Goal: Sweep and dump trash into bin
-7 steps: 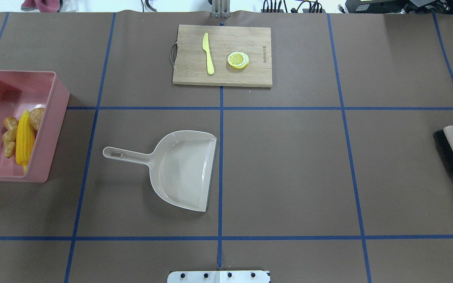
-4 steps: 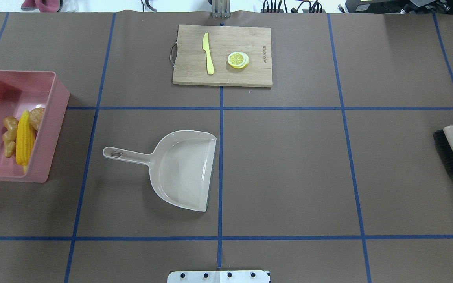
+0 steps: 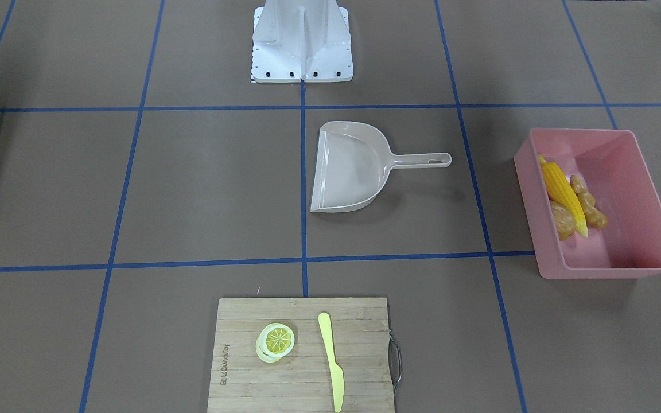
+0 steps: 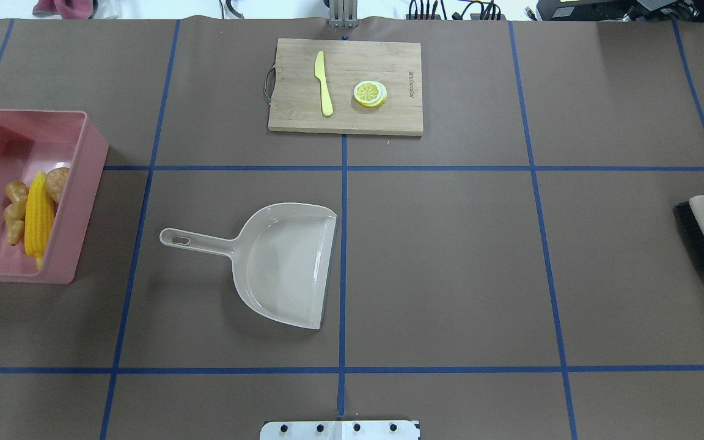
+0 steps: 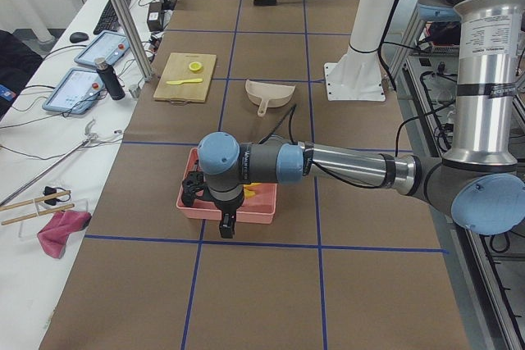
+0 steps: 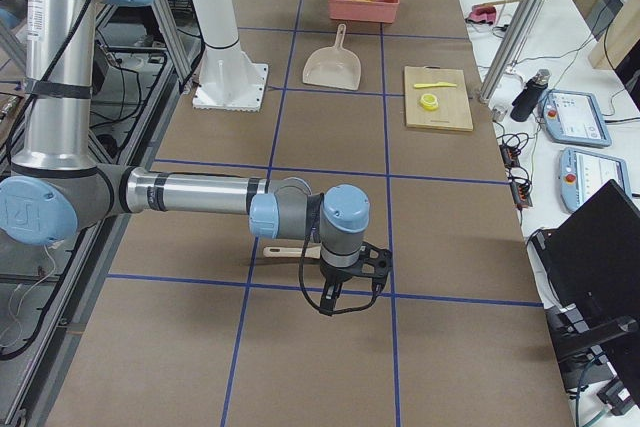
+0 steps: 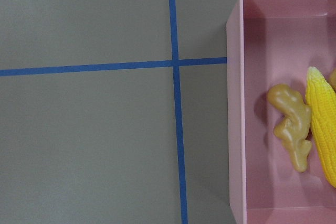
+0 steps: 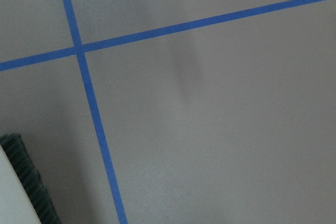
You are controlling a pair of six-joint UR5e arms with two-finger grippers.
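The left gripper [image 5: 226,224] hangs over bare table just beyond the outer end of the bin [image 4: 80,201]. Nothing sits between its jaws, but from where I stand at the table's end I cannot tell how wide they are set. The same goes for the right gripper [image 6: 335,297], which is low over the table at the far end, just beside the brush [image 4: 703,235].

The risk I see is a knock. The left wrist is high up just outside the bin's wall, so a careless drop or swing on the way out could catch the rim and shove or tip the tub, spilling what is in it. On the other side, the right arm could nudge the brush if it pulls away low.

The trash looks fully dumped, so I would judge the job as good as finished. The yellow corn cob [image 4: 39,214] lies lengthwise against the bin's inner wall, with the knobbly tan ginger root [image 4: 14,211] touching it on one side and the brown-orange potato [image 4: 57,183] at its tip. The beige dustpan [image 4: 285,263] lies flat mid-table with nothing in it, well apart from the bin.
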